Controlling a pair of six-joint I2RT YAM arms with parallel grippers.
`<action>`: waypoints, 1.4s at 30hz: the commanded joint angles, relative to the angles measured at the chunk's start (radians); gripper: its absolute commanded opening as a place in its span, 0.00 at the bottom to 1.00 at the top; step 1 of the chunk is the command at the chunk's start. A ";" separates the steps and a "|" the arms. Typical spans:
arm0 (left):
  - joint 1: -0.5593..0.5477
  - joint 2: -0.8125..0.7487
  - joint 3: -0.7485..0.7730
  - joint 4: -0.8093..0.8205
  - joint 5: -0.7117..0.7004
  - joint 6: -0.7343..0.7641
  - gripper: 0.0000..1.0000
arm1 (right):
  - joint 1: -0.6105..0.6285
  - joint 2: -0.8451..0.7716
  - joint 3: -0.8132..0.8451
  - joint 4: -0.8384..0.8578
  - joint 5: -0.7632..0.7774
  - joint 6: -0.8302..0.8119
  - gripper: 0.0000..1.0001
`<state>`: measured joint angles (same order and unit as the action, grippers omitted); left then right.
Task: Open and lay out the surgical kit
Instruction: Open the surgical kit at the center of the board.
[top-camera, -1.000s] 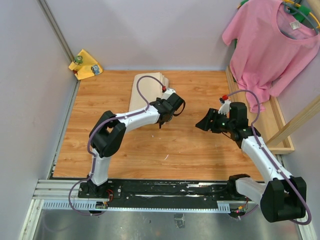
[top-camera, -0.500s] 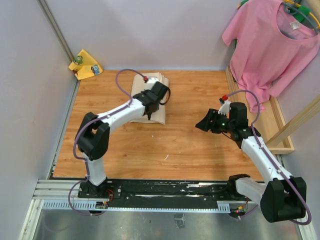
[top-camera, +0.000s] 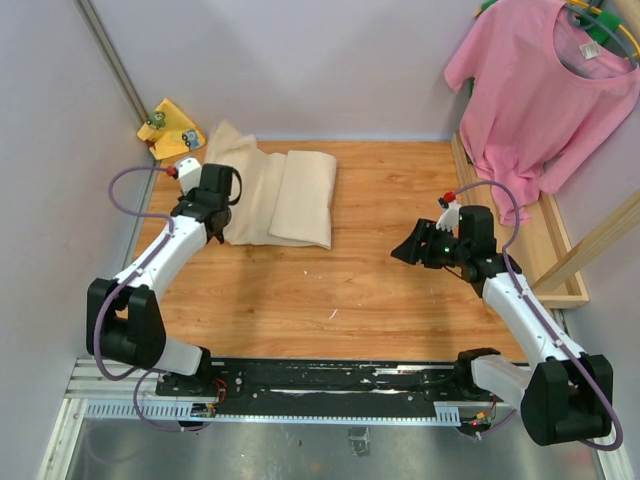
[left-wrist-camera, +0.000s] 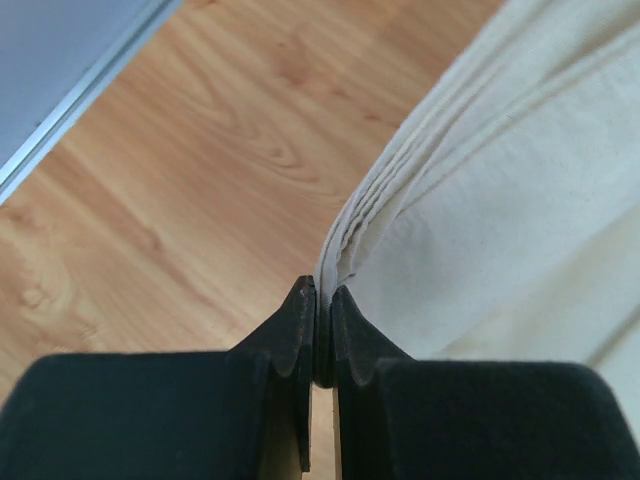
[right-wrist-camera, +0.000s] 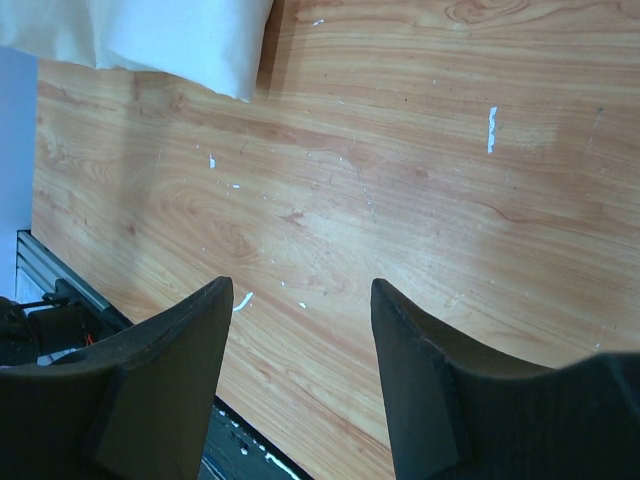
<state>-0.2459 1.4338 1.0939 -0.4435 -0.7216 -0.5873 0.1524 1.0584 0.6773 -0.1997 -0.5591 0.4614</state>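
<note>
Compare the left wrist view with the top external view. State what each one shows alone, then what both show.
Left wrist only: the left hand pinched shut on the stacked edge layers of the beige cloth wrap. Top external only: the wrap's whole outline, with one flap spread to the left; the right hand, apart from the wrap, over bare wood; the hanging pink T-shirt; the small yellow cloth in the far left corner. Both: the wrap, the left hand, the light wooden tabletop.

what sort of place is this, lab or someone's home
Most likely a robot lab test cell, not a home: left arm and right arm bolted to a metal rail at a wooden table, plain walls around, props like a beige cloth wrap.
</note>
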 joint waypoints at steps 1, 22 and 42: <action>0.094 -0.015 -0.080 0.064 -0.047 -0.050 0.06 | -0.004 -0.010 -0.018 -0.010 -0.026 -0.010 0.59; 0.172 -0.121 -0.220 0.182 0.242 -0.046 0.84 | 0.565 0.383 0.440 -0.119 0.445 -0.195 0.56; 0.174 0.009 -0.364 0.335 0.286 -0.098 0.41 | 0.830 1.100 1.155 -0.169 0.837 -0.402 0.52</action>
<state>-0.0742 1.4410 0.7380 -0.1627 -0.4294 -0.6807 0.9672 2.0853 1.7538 -0.3431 0.2020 0.1143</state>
